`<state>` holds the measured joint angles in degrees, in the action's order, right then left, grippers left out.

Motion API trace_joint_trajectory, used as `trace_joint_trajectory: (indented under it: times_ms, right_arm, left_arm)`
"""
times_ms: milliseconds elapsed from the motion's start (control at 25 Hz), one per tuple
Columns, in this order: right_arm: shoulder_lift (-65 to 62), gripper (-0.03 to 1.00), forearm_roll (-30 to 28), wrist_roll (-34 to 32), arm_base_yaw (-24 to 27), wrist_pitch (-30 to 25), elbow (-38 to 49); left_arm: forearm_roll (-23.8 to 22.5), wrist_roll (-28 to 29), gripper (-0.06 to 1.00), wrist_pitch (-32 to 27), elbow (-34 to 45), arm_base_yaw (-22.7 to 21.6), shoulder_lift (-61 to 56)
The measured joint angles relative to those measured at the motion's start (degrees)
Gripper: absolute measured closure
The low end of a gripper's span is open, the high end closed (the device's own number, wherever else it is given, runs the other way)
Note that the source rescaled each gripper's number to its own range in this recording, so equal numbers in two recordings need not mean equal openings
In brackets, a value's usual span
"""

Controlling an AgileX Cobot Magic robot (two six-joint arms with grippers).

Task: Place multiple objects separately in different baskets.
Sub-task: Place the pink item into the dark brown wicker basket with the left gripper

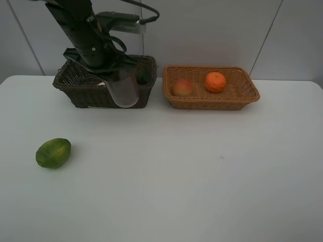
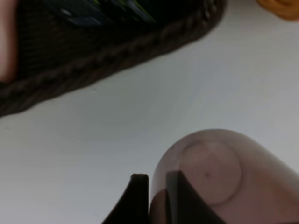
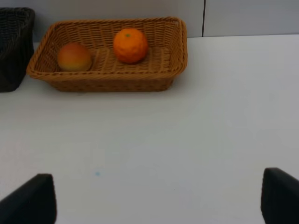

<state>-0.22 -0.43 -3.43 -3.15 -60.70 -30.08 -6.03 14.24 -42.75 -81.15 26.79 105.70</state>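
My left gripper (image 1: 115, 70) is shut on the translucent mauve cup (image 1: 123, 89) and holds it at the front rim of the dark brown basket (image 1: 73, 88). The left wrist view shows its fingertips (image 2: 139, 196) pinching the cup wall (image 2: 210, 172) above the table, beside the basket rim (image 2: 93, 60). A dark green bottle (image 2: 103, 9) and something pink (image 2: 7, 42) lie inside that basket. The light tan basket (image 1: 212, 102) holds the orange (image 1: 215, 82) and the peach-like fruit (image 1: 183, 87). The green oval fruit (image 1: 53, 153) lies on the table at the front left. My right gripper (image 3: 156, 200) is open and empty.
The white table (image 1: 202, 176) carries both baskets side by side at its back edge, near a grey wall. The left arm (image 1: 81, 30) leans over the dark basket and hides much of its inside. The right wrist view shows the tan basket (image 3: 107, 79) ahead.
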Motion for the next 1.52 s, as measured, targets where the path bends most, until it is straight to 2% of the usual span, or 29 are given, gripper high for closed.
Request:
trace_joint_trajectory:
  times_ms: [160,520,920,1240,1520]
  right_arm:
    - [0.00,0.05,0.00,0.00,0.00,0.00,0.00]
    - [0.00,0.05,0.05,0.00,0.00,0.00,0.00]
    - [0.00,0.05,0.05,0.00,0.00,0.00,0.00]
    - [0.00,0.05,0.05,0.00,0.00,0.00,0.00]
    - [0.00,0.05,0.05,0.00,0.00,0.00,0.00]
  left_arm:
    - [-1.97,0.02,0.94,0.60,-2.78,-4.82,0.00]
    - [-7.12,0.18,0.94,11.67,-3.16,-13.88,2.35]
    - [-10.16,0.18,0.94,18.04,-3.16,-15.31,10.33]
    - [-12.69,0.39,0.94,20.41,-3.16,-18.04,12.23]
    - [-13.10,0.42,0.93,22.67,-3.16,-18.34,13.86]
